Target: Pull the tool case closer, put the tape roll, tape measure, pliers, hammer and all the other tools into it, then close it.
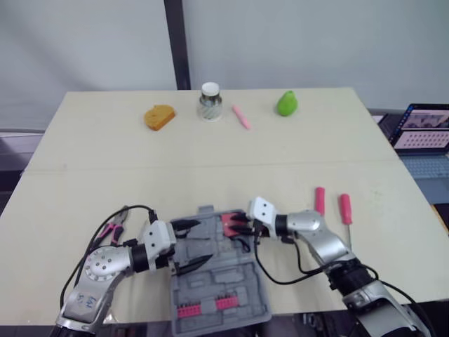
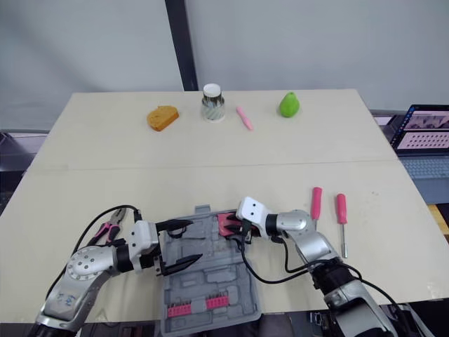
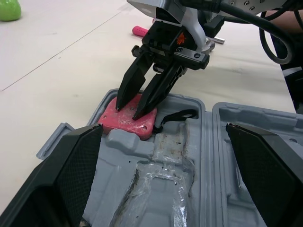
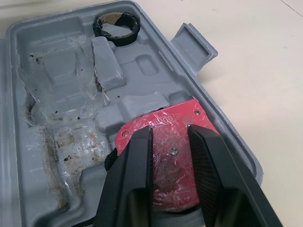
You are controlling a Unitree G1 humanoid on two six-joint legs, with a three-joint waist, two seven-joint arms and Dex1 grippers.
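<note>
- Pale wooden table under a grey wall; an open grey tool case (image 1: 224,279) lies at the near edge, in front of me.
- My right pincer (image 3: 128,111) is narrow, its two black tips resting on the flat face of the red tape measure (image 4: 163,125), not around it.
- That tape measure sits in a corner pocket of the case, by the handle side, its black strap (image 3: 175,117) trailing beside it.
- My left pincer (image 1: 202,241) hangs wide over the case's left half, holding nothing.
- A black tape roll (image 4: 117,23) lies in another pocket of the case.
- Pink-handled pliers (image 1: 112,228) lie on the table outside my left arm.
- Two pink-handled tools (image 1: 320,200) (image 1: 346,208) lie right of the case, past my right arm.
- My right arm's black cable (image 1: 270,274) droops over the case's right edge.
- Far across the table: an orange sponge (image 1: 159,116), a cup (image 1: 210,101), a pink marker (image 1: 241,116), a green pear (image 1: 286,103).
</note>
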